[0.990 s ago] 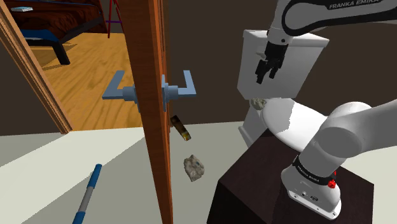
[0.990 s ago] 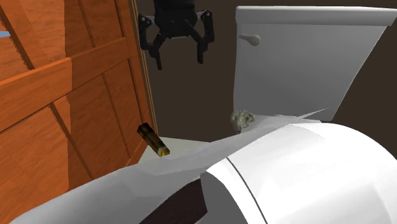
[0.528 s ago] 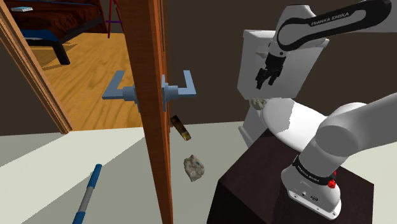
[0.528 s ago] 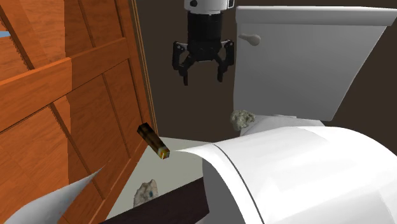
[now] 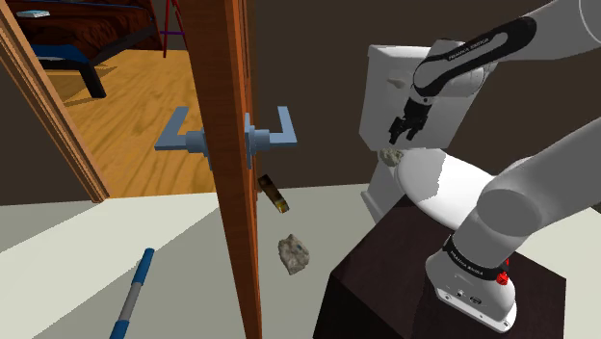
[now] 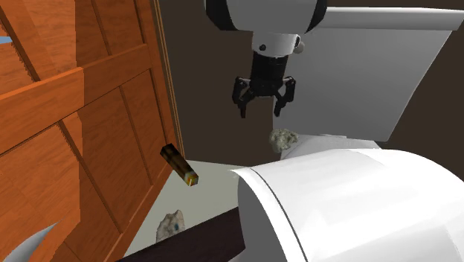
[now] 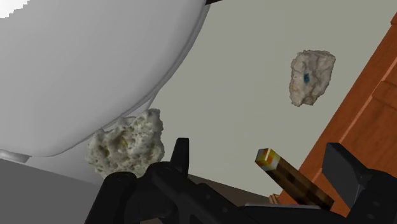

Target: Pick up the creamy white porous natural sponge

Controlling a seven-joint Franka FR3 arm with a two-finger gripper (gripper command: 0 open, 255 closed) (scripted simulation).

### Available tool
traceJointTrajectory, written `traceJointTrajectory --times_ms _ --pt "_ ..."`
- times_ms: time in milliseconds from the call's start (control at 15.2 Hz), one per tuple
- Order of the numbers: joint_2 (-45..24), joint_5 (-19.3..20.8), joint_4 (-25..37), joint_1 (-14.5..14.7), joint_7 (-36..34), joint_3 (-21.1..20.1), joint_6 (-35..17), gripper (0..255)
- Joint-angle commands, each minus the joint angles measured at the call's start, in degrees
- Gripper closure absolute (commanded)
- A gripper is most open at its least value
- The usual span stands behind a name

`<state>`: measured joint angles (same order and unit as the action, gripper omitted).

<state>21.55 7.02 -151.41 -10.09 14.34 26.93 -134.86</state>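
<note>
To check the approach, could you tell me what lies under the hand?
The pale porous sponge sits below the open hand, beside the white toilet bowl; in the wrist view the fingers cover its lower part.

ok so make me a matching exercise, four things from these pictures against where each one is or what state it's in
Things:
1 sponge
2 gripper
3 door handle
4 pole

Place or state:
a grey-blue, on the door
b blue, lying on the floor
c open, above the sponge
d beside the toilet

Pairs: 1-d, 2-c, 3-a, 4-b
</note>
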Motion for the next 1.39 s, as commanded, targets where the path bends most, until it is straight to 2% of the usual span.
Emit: traceJointTrajectory --times_ms 0,132,264,462,594,792,1320 --pt "-4.51 -2.58 0.76 0.84 3.15 2.96 -4.07 0" --pt "-9.32 -6.72 2.02 2.16 7.42 6.10 -7.47 0" --pt "-14.58 -12.79 3.69 3.75 12.98 9.08 -10.33 0" --pt "-23.42 -25.77 7.20 5.06 23.88 11.75 -12.85 0" --pt "-29.55 -35.19 10.23 3.66 31.51 11.16 -13.10 0" --pt "-37.56 -45.93 15.15 -1.36 40.15 7.64 -12.49 0" --pt "-43.69 -54.08 16.69 -5.06 46.64 2.70 -15.24 0"
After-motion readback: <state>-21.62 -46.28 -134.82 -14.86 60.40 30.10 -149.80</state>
